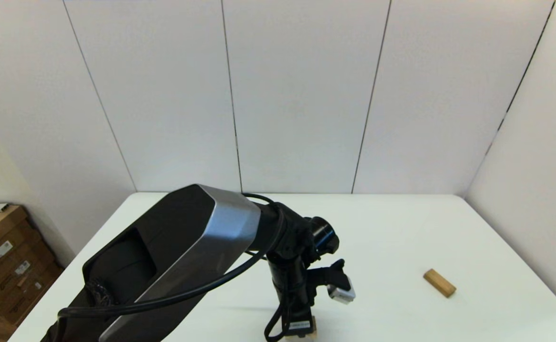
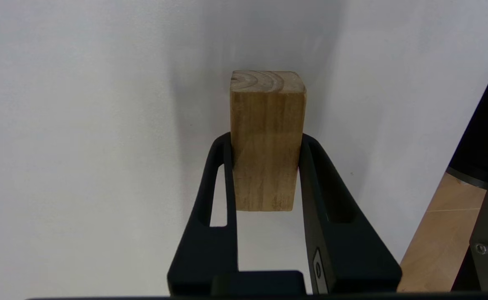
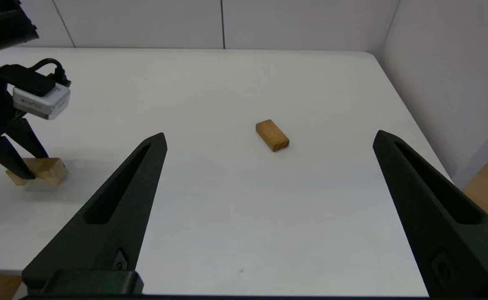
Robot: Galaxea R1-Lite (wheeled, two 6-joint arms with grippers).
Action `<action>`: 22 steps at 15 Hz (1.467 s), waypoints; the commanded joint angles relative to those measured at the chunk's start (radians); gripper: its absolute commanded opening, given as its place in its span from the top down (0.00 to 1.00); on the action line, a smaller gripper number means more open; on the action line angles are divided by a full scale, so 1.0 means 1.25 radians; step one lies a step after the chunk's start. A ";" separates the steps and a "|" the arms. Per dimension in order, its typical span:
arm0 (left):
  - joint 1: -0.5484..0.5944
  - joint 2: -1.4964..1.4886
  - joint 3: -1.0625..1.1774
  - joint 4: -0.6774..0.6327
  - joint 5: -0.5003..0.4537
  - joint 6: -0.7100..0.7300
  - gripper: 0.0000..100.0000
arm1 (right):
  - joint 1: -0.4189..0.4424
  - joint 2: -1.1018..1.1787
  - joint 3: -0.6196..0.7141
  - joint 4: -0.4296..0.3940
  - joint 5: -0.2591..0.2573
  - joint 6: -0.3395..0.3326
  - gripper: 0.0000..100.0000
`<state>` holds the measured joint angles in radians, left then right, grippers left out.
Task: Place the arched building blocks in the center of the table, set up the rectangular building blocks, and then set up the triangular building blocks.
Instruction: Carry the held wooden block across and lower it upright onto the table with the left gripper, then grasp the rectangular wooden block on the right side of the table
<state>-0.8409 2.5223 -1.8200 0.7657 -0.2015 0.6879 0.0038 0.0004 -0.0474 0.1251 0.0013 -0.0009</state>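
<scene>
The left pincer pinches a chunky wood block between its two fingers at the bottom centre of the head view, low over the white tabletop; its cut-out is not visible, so whether it is the arched block cannot be told for sure. The block's long axis runs out past the fingertips. The right pincer hangs spread and empty. The rectangular block lies flat at centre frame in the right wrist view, straight ahead between those fingers, angled diagonally, so the right arm is nearer.
</scene>
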 commanded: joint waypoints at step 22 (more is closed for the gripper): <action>0.001 -0.019 -0.099 0.000 0.002 -0.015 0.00 | 0.001 0.000 0.000 0.001 0.000 -0.001 0.00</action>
<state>-0.8409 2.5262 -1.9104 0.7611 -0.1977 0.6723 0.0038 0.0004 -0.0474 0.1251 0.0013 -0.0013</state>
